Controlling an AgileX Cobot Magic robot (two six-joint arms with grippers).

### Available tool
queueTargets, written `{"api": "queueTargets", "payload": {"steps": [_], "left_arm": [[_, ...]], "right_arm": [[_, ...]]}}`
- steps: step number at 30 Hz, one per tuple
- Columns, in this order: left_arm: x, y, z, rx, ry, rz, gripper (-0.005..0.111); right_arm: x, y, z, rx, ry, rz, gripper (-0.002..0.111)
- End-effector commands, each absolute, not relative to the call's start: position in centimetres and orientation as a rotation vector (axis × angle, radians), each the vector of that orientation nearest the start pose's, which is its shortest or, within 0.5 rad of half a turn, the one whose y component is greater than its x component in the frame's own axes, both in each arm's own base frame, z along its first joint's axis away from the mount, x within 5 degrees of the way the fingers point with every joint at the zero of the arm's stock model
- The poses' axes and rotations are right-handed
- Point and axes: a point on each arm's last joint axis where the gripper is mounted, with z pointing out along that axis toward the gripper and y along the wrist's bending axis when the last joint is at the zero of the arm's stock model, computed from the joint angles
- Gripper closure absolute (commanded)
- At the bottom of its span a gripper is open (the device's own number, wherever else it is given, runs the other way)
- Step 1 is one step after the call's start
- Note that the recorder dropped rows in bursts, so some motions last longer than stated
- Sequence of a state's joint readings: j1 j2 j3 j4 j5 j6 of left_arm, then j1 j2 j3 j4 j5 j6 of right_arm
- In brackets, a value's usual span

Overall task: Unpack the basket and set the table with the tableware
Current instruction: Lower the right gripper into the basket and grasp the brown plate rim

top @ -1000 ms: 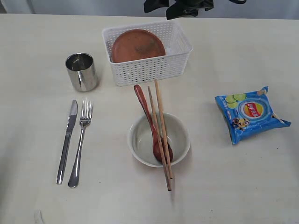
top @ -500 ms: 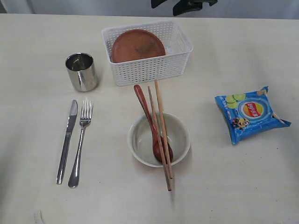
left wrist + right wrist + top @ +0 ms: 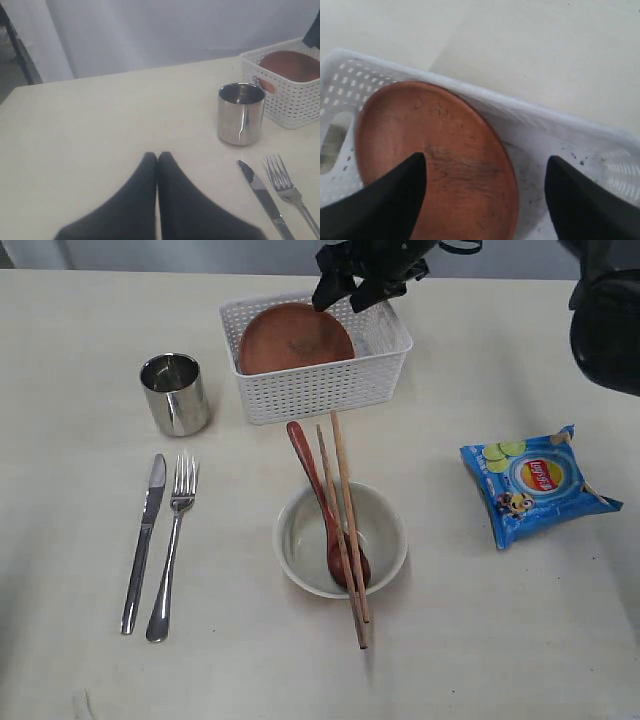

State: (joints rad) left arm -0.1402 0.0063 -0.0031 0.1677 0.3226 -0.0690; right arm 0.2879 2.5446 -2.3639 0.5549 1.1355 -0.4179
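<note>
Plate (image 3: 295, 338), alone in the basket (image 3: 320, 390), is overhung by the part-open right gripper (image 3: 342, 298); its rim is to be gripped next.

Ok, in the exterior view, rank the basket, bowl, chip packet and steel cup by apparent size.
Largest: basket.
Next: bowl and chip packet, which look too alike to rank.
Smallest: steel cup.

A blue chip packet (image 3: 537, 484) lies flat.
</note>
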Motion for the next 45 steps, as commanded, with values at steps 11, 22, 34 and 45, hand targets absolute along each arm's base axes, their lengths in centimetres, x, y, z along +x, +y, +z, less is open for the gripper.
{"api": "queueTargets", "payload": {"steps": [11,22,34,45], "left_arm": [[5.4,-0.3,18.4,0.168,1.794,0.013,0.107],[5.4,-0.3,18.4,0.168,1.794,0.013,0.107],[5.4,-0.3,18.4,0.168,1.794,0.013,0.107],[5.4,-0.3,18.4,0.168,1.794,0.013,0.107]], "right_arm": [[49.6,22.9,14.5,-0.979,2.537,0.551,0.044],[49.5,23.0,15.0,-0.995,2.524,0.507,0.108],[51.5,16.1,16.4,-0.650,2.684,-0.154,0.108],[51.4,14.2,18.3,-0.689,2.667,0.480,0.104]]}}
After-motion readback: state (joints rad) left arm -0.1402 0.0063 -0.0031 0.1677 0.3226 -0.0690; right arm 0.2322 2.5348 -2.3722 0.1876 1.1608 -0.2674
